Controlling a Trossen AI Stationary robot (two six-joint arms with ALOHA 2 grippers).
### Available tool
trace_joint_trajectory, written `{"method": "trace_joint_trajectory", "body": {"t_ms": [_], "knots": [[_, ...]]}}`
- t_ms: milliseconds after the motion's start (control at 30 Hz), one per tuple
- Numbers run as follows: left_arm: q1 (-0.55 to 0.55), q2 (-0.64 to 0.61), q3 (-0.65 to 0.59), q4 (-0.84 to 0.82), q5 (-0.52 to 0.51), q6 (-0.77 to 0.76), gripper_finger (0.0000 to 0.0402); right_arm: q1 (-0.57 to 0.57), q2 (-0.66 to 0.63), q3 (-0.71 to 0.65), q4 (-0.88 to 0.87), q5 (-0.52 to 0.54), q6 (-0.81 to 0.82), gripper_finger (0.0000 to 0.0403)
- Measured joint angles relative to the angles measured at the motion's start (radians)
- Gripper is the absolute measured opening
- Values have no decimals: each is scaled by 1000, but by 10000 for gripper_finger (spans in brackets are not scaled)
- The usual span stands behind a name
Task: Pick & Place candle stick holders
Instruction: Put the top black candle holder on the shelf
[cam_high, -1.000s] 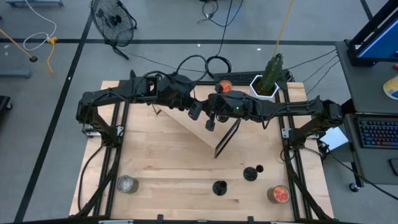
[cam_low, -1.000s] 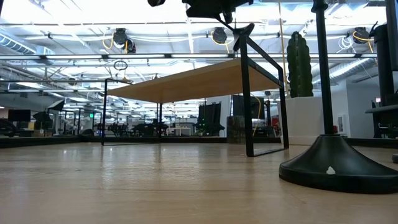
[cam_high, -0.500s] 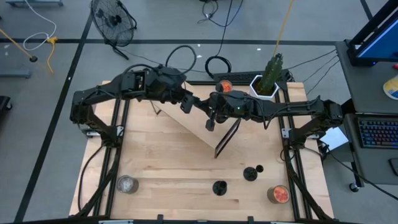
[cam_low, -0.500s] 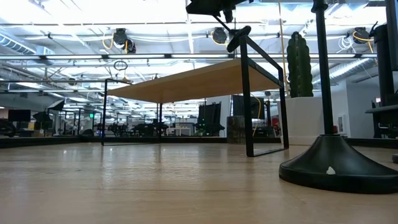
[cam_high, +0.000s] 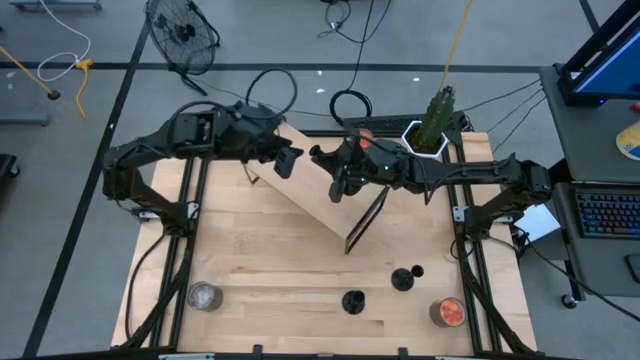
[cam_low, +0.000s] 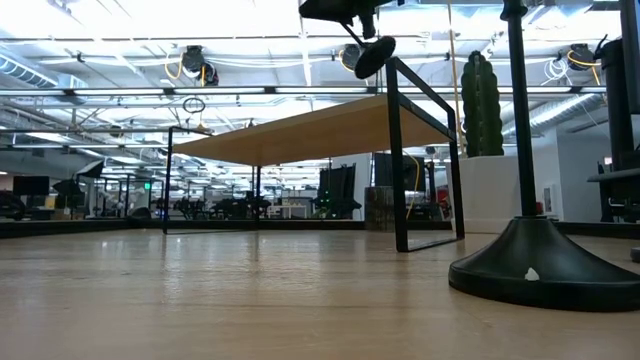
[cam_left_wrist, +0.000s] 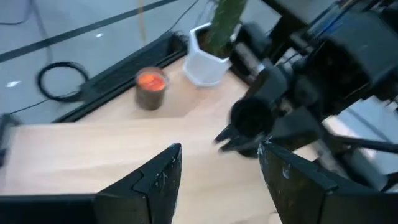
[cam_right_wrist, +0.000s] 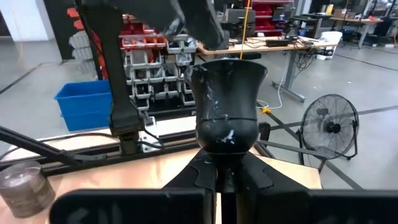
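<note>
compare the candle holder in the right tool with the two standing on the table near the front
The held candle holder is up off the table, clamped by its stem in the shut right tool, above the wooden shelf; its base shows tilted in the low view. The two candle holders on the table stand upright on their round bases, untouched by either tool. All three are black, and look to be the same design.

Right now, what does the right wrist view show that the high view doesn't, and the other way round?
Only the right wrist view shows the right gripper shut on the stem of a candle stick holder, its cup facing the camera, plus a blue bin.

Only the high view shows two more holders standing on the table, and the left gripper open above the wooden shelf.

Both show the floor fan.
</note>
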Motion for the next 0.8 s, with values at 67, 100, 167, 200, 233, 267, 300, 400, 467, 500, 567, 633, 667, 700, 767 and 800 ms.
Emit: {"method": "trace_joint_trajectory", "body": {"t_ms": [67,100,167,200,233,267,300,400,467,500,567,633,667,700,767,800], "knots": [[-15,-6,2,2,-31,-1,221,0,0,0,22,0,10,12],[-22,-11,2,-9,-43,-4,221,0,0,-5,42,0,14,12],[-37,-17,0,-43,-66,-12,221,-1,0,-37,120,0,24,12],[-46,-18,0,-48,-76,-12,221,-4,0,-62,165,1,28,12],[-54,-19,0,-56,-80,-13,221,-7,0,-90,211,1,36,12],[-63,-19,1,-72,-84,-20,221,-12,-2,-120,260,1,44,12],[-71,-19,1,-85,-89,-25,221,-17,-9,-153,305,1,53,12],[-97,-18,1,-113,-113,-51,221,-30,-23,-239,448,6,74,12],[-112,-19,1,-136,-130,-72,221,-39,-34,-300,522,11,85,12],[-116,-19,1,-148,-133,-82,221,-40,-34,-329,567,26,89,12],[-123,-18,1,-168,-136,-98,221,-40,-34,-376,636,63,84,12],[-128,-18,1,-176,-135,-103,221,-40,-35,-413,675,96,78,12],[-128,-18,1,-181,-134,-103,221,-40,-35,-428,680,106,78,12],[-131,-19,1,-183,-133,-106,221,-40,-35,-440,681,106,76,12],[-132,-18,1,-184,-131,-111,221,-40,-34,-454,681,106,70,12],[-133,-18,1,-186,-129,-111,221,-40,-34,-458,685,109,63,12]]}}
